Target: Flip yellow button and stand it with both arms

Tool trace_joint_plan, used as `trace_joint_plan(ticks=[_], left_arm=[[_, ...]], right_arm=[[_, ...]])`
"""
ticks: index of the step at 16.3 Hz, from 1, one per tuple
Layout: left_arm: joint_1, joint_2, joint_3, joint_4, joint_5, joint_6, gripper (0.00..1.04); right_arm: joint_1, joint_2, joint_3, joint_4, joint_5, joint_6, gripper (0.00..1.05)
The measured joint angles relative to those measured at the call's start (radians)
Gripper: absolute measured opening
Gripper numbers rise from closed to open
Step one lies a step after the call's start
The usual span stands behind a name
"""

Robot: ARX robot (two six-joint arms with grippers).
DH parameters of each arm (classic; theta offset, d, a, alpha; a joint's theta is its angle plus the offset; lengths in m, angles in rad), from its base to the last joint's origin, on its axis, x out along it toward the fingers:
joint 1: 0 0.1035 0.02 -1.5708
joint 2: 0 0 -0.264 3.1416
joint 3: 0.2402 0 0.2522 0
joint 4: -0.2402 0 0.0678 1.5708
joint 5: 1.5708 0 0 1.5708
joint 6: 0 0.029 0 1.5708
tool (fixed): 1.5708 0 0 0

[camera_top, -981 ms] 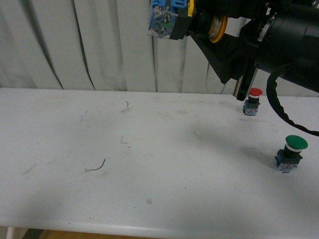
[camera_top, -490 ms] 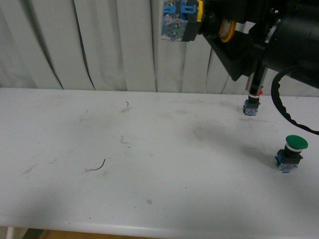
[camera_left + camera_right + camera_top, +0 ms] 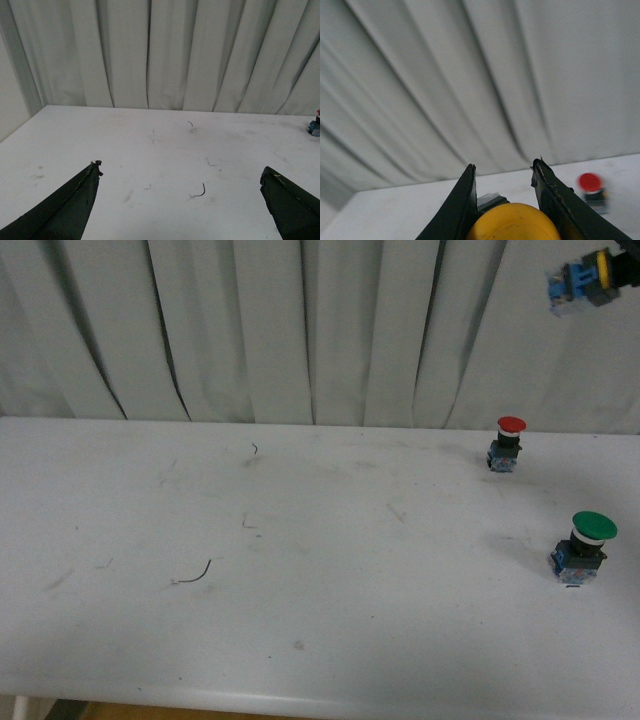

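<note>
**Yellow button held aloft in the right tool, left tool spread wide**

In the front view the yellow button [image 3: 583, 282] hangs in the top right corner, well above the desk [image 3: 320, 620] and in front of the pale curtain [image 3: 300, 330]. It lies on its side, with the blue contact block pointing left and the yellow cap cut off by the frame edge.

The right wrist view shows the right tool [image 3: 504, 166] clenched on the button. The rounded yellow cap sits between the tool's 2 black fingers [image 3: 462, 200], and a little of the body shows just past the cap.

The left tool [image 3: 180, 169] is released. Its 2 black fingers [image 3: 65, 210] stand far apart, with only bare desk seen between them, and it faces the curtain across the desk.

2 other buttons stand upright on the desk, caps up. The red button [image 3: 508, 443] is near the far edge on the right. The green button [image 3: 585, 545] is closer to the camera by the right edge, well apart from the red one. The red button also shows, blurred, in the right wrist view beyond the fingers.

A thin curled wire scrap [image 3: 193, 575] lies on the desk left of centre
</note>
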Motion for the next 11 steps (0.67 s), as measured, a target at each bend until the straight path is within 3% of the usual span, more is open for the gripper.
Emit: trace_joint_plan(ticks=[7, 11], left_arm=[[0.000, 0.000, 0.000, 0.000, 0.000, 0.000, 0.98], [0.000, 0.000, 0.000, 0.000, 0.000, 0.000, 0.98]], right_arm=[[-0.052, 0.010, 0.069, -0.113, 0.114, -0.195, 0.33], [-0.101, 0.092, 0.158, -0.293, 0.216, -0.427, 0.33]])
